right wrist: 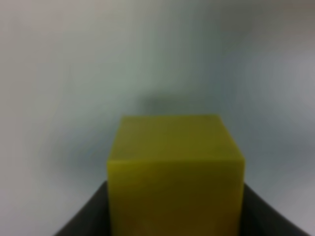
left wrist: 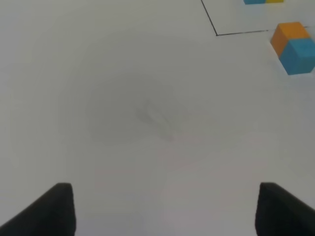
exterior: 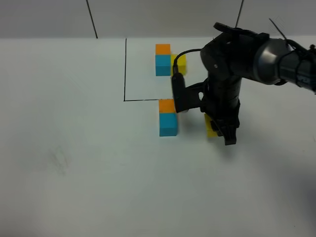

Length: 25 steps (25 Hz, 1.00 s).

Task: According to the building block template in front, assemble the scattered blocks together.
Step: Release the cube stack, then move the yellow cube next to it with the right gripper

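Note:
The template is a black-line rectangle [exterior: 125,69] at the far middle, holding a joined cluster of an orange cube [exterior: 162,49], a blue cube [exterior: 162,64] and a yellow cube [exterior: 181,63]. Just in front of its near line, a loose orange cube [exterior: 167,105] touches a loose blue cube [exterior: 168,124]; both also show in the left wrist view as orange [left wrist: 290,33] and blue [left wrist: 301,55]. My right gripper [exterior: 219,129] is shut on the loose yellow cube [exterior: 211,126], to the right of that pair and apart from it. The right wrist view shows this cube [right wrist: 174,167] between the fingers. My left gripper [left wrist: 165,211] is open and empty over bare table.
The white table [exterior: 74,158] stretches wide to the left and front. The right arm's black body [exterior: 232,64] and cable hang over the template's right part, hiding part of the rectangle. Two dark lines run up the back wall.

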Each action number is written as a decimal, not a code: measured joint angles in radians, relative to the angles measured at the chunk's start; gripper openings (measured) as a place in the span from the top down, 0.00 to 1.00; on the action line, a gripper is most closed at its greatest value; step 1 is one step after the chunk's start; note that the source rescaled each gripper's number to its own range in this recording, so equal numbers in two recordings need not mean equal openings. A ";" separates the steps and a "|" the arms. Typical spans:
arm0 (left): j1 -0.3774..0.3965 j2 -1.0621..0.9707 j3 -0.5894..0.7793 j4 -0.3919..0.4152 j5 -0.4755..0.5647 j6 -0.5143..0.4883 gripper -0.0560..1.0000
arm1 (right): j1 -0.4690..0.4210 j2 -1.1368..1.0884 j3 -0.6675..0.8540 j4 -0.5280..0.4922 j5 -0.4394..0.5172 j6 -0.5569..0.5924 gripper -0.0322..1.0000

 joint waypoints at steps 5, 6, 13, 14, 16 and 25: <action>0.000 0.000 0.000 0.000 0.000 0.000 0.35 | 0.006 0.082 -0.073 0.039 -0.008 -0.029 0.96; 0.000 0.000 0.000 0.000 0.000 0.000 0.35 | 0.006 0.098 -0.082 0.040 -0.016 -0.028 0.96; 0.000 0.000 0.000 0.000 0.000 0.000 0.35 | 0.006 0.146 -0.095 0.040 -0.060 0.013 0.96; 0.000 0.000 0.000 0.000 0.000 0.000 0.35 | 0.006 0.147 -0.096 0.041 -0.062 0.017 0.96; 0.000 0.000 0.000 0.000 0.000 0.000 0.35 | 0.006 0.147 -0.096 0.047 -0.071 0.024 0.96; 0.000 0.000 0.000 0.000 0.000 0.000 0.35 | 0.005 0.149 -0.096 0.104 -0.142 0.040 0.96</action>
